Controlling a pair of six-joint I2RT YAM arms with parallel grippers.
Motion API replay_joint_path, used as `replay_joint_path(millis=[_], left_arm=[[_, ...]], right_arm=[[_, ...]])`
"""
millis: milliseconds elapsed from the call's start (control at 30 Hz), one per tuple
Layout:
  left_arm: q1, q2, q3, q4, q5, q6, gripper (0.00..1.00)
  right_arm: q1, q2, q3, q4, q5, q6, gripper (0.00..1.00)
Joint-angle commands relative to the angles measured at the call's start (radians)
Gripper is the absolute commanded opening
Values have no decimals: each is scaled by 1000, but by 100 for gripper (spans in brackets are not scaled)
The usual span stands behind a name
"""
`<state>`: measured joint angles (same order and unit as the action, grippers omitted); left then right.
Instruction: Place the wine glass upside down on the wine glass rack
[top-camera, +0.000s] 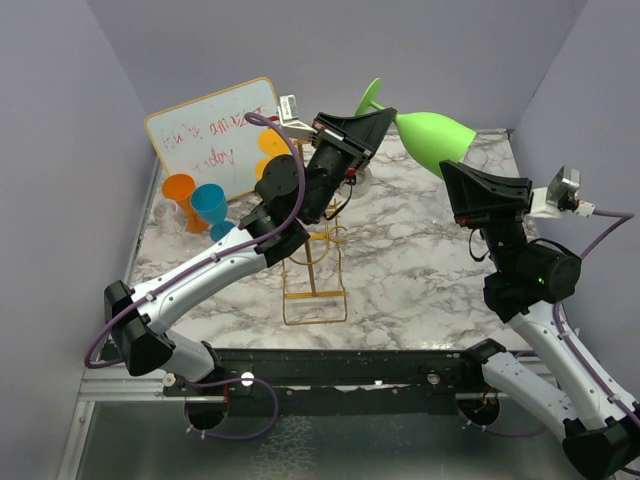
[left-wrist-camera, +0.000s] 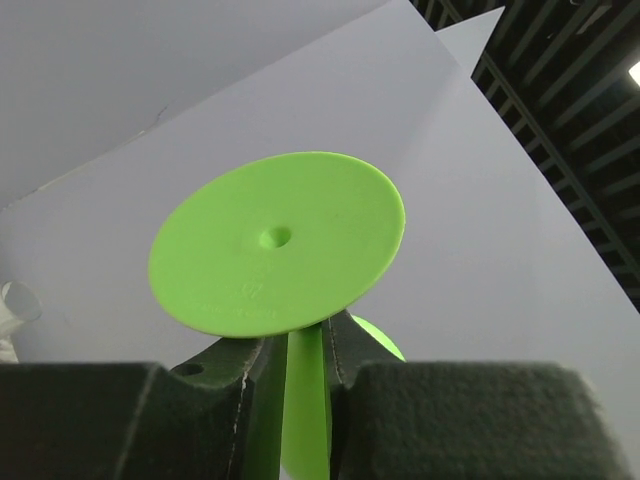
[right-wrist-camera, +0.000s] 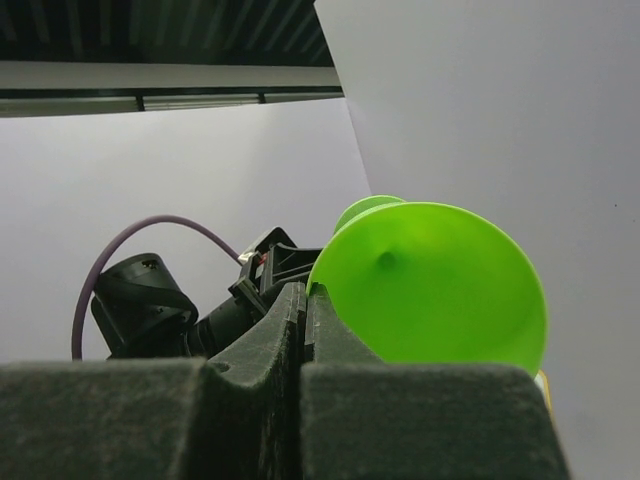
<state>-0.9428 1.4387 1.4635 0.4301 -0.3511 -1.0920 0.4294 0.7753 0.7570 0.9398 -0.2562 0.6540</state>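
Note:
A bright green wine glass (top-camera: 436, 140) hangs in the air above the back of the table, lying roughly sideways, foot to the left. My left gripper (top-camera: 372, 122) is shut on its stem just below the round foot (left-wrist-camera: 280, 245), with the stem between the jaws (left-wrist-camera: 300, 345). My right gripper (top-camera: 457, 176) is shut (right-wrist-camera: 305, 300) on the rim of the bowl (right-wrist-camera: 440, 285). The gold wire wine glass rack (top-camera: 314, 300) stands on the marble table under my left arm. Its upper post is mostly hidden by that arm.
A whiteboard (top-camera: 215, 135) leans at the back left. An orange cup (top-camera: 180, 195) and a blue cup (top-camera: 210, 205) stand in front of it. Orange-yellow glasses (top-camera: 272, 145) show behind the left arm. Purple walls enclose the table.

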Motion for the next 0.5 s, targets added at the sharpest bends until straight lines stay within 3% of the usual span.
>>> replay_joint_path(millis=[0,233,367,467], left_arm=[[1,6,26,50,34,1,17],[2,20,34,81,86,1,16],[2,20,17,101,75,19,0],[5,12,0,125,60,63,0]], right_arm=[[-1,-1,-24,50,-98,4,1],[-1,-5,-48,61,-133,4,1],[-1,-12,-44,37,-132,8,1],[-1,-26,-38,-19,-102,16,3]])
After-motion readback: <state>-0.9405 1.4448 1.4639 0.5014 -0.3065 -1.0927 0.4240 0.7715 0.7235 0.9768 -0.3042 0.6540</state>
